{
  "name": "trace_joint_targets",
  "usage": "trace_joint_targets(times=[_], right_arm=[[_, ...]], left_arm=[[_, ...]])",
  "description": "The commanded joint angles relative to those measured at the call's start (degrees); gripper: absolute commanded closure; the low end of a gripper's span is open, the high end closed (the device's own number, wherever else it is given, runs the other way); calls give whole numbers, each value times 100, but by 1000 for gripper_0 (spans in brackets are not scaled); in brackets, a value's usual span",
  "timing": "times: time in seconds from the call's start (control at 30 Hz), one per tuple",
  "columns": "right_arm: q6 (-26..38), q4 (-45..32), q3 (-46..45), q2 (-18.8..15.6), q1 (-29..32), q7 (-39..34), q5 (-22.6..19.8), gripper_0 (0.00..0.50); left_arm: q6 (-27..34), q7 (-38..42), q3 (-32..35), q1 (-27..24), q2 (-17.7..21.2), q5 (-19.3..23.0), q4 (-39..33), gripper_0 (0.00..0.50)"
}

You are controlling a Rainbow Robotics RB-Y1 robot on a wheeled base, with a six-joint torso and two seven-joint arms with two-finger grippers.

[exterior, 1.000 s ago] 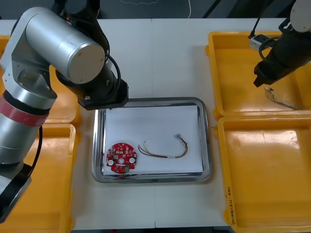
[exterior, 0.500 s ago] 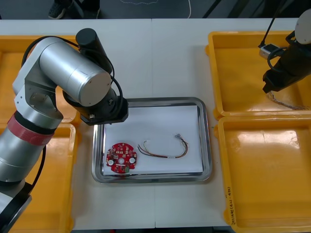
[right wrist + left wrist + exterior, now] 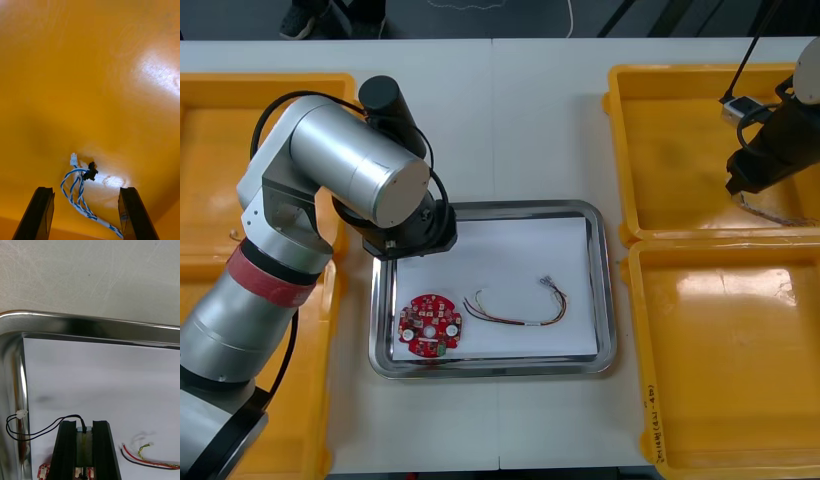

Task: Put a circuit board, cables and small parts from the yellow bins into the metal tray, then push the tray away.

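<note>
Left gripper (image 3: 84, 431) is pinched on the black cable (image 3: 22, 414), which trails off beside its fingers. Since a second ago it's slid in over a corner of the metal tray (image 3: 93, 324), so I'd guess a drop comes next. Right gripper (image 3: 86, 191), spread open, has shifted over the blue and white cable (image 3: 77, 189).

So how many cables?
3: red and yellow cable in the metal tray; black cable in the left gripper; twisted blue and white cable in a yellow bin under the right gripper. Others may hide.
</note>
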Motion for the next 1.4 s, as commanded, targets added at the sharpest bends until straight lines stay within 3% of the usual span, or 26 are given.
trace_joint_targets(times=[0.03,0.47,0.9,0.93,0.97,1.0,1.03,1.07,1.1,1.13,1.17,1.4], right_arm=[[-236,-59,-177,-236,1,164,-38,0],[-236,-59,-177,-236,186,270,85,0],[-227,-59,-177,-236,335,428,-55,0],[-227,-59,-169,-236,327,437,-64,90],[-227,-59,-177,-236,335,454,-64,201],[-227,-59,-177,-236,335,454,-73,252],[-218,-59,-177,-236,327,463,-82,343],[-218,-59,-177,-236,327,463,-82,375],[-227,-59,-177,-236,327,463,-82,375],[-227,-59,-177,-236,327,463,-82,466],[-227,-59,-177,-236,327,463,-82,500],[-227,-59,-195,-236,318,498,-99,500]], left_arm=[[-250,-439,-205,73,-148,-191,121,500],[-426,-509,-214,196,-184,-244,253,500],[-478,-544,-214,310,-184,-279,244,483],[-478,-544,-223,310,-184,-279,244,458],[-478,-544,-214,310,-184,-279,244,398],[-470,-544,-223,310,-184,-279,244,330],[-470,-544,-223,310,-184,-279,235,194],[-461,-535,-214,301,-175,-279,227,141],[-443,-544,-214,310,-184,-288,191,51],[-417,-535,-214,310,-175,-288,156,2],[-390,-535,-205,310,-175,-288,104,0],[14,-544,-64,310,-140,-314,-336,0]])
